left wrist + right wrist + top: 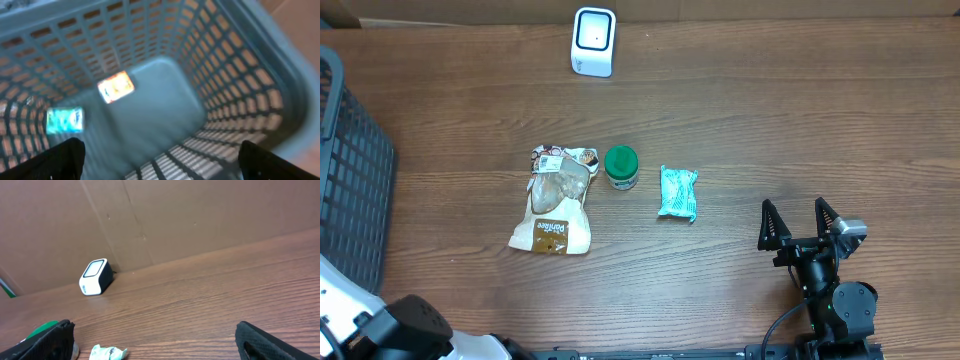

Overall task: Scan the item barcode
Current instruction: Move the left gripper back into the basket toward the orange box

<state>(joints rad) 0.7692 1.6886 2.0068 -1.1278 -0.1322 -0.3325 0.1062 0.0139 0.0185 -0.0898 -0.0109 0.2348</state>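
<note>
Overhead showed three items mid-table: snack bag (552,200), green-lidded jar (621,167) and teal packet (678,193), well short of one scanner (593,41). The teal packet was probably light, soft and crinkly; pinch across its middle. Right gripper (804,222) gaped empty nearby. Left gripper (160,165) gaped empty over one basket (235,75) holding two: orange pack (116,86), green pack (65,120).

one scanner (593,41), one basket (355,170), one bag (557,200), one jar (621,167), one packet (678,193).

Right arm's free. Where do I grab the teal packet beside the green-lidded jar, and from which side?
Come straight down from above with the open right gripper and pinch the teal packet across its short width at mid-length. It lies flat, so a side approach likely finds little edge; the green-lidded jar stands clear.
</note>
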